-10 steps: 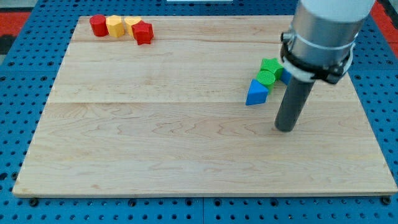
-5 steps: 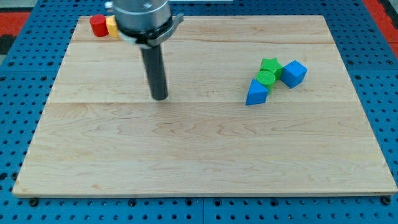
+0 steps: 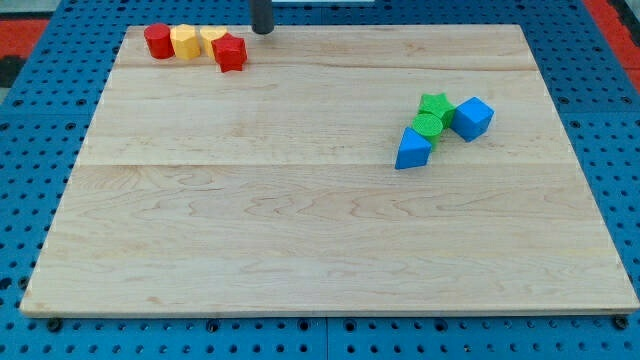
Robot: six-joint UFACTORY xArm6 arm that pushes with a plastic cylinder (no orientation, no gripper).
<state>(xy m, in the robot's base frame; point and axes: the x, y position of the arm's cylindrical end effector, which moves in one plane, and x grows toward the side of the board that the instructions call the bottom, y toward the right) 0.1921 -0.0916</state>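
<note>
1. At the far edge of the wooden board (image 3: 300,220), a bit left of the middle, our tip (image 3: 262,31) pokes down from the top of the view. We see only the short dark end of the rod.
2. Our tip has nothing to open or close, and it holds nothing. It touches no block.
3. The block nearest our tip is the red block (image 3: 231,52), just to the left and a little nearer to us. There is a small gap between them.
4. Behind the red block sits a yellow block (image 3: 211,38), touching it. We cannot make out its shape, because the red one hides part of it.
5. Next on the left is another yellow block (image 3: 185,42), and then a red cylinder (image 3: 158,41) at the far left corner. These four sit close in a row.
6. Well apart, on the right side of the board, is a second group.
7. There a green star-like block (image 3: 436,105) sits behind a green cylinder (image 3: 428,124), touching it.
8. A blue cube (image 3: 473,118) sits just right of the green ones.
9. A blue triangle block (image 3: 412,148) sits just in front of the green cylinder, a little to the left.
</note>
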